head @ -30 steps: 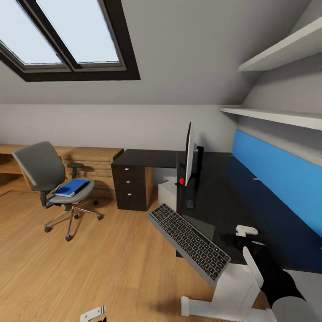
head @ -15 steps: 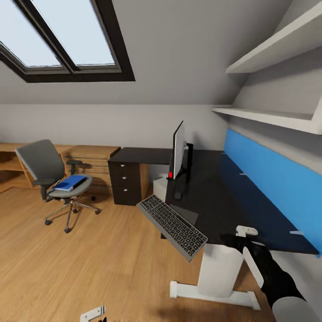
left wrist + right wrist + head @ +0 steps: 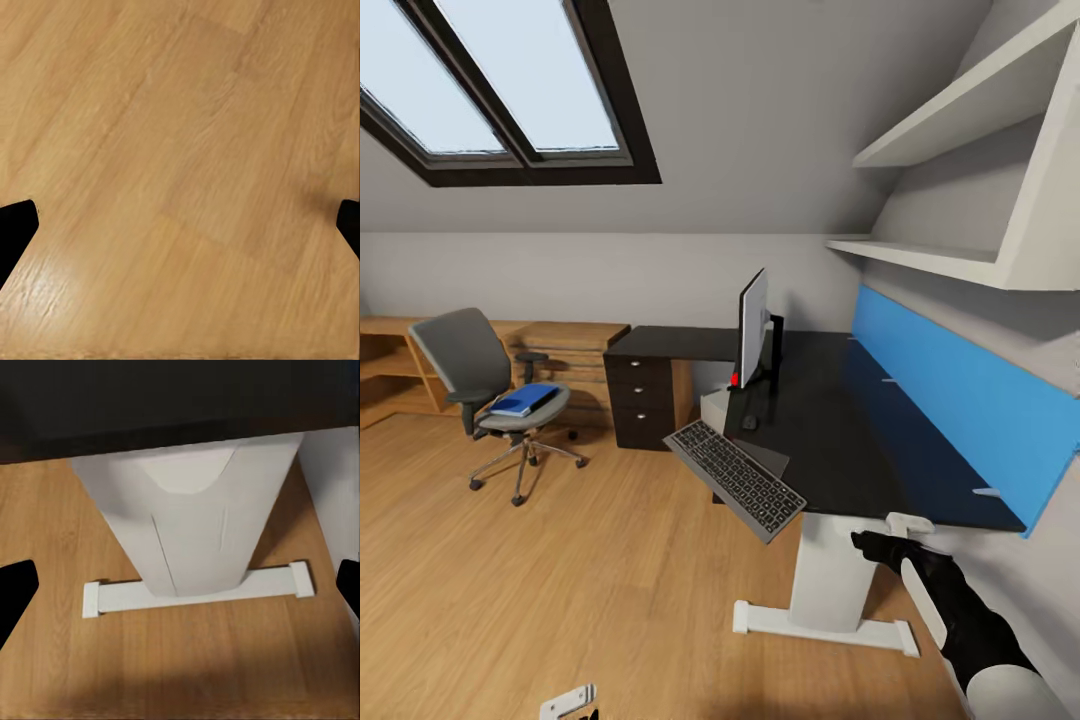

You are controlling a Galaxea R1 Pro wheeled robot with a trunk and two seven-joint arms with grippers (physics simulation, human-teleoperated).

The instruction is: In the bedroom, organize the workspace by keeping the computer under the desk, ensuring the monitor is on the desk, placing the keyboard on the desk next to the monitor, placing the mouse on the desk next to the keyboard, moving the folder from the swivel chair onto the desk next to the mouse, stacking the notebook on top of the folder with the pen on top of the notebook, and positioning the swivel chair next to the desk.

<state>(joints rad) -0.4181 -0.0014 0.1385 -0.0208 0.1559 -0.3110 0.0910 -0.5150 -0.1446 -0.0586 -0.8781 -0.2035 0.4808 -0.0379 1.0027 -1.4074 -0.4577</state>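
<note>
— What does your head camera see?
— The keyboard tilted, half overhanging the tabletop edge, just in front of the monitor; a small dark mouse sits between them. The folder lies on the swivel chair, well apart from the monitor.
— And your wrists?
— My right fingers are spread apart, facing the white leg. My left fingers are spread too, over the wood floor.
</note>
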